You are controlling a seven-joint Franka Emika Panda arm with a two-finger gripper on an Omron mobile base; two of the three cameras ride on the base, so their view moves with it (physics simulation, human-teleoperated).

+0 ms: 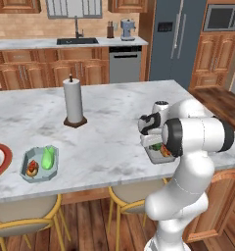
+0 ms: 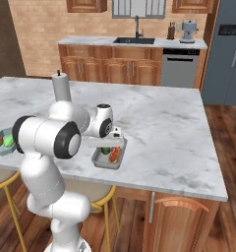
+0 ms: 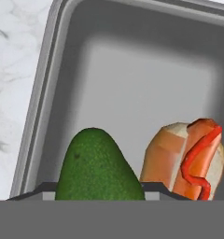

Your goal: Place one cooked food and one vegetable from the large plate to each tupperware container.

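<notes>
Avocado (image 3: 97,168) clamped by end effector (image 3: 101,193), hot dog (image 3: 188,158) beside, in grey container (image 3: 132,70).

Kitchen, warm wood tones. Marble island surface (image 1: 114,127), white with grey veining; paper towel holder (image 1: 74,103) upright on it. 2 tan stools (image 1: 21,215) tucked under the near edge. Back wall: tan brick, wooden cabinets (image 2: 110,69), sink (image 1: 77,41) with faucet, steel dishwasher (image 1: 125,63). Grey refrigerator (image 1: 180,39), microwave (image 1: 222,17) at right. Wood plank floor (image 2: 228,197).

A paper towel roll (image 1: 73,101) stands upright on the marble counter (image 1: 109,105).
</notes>
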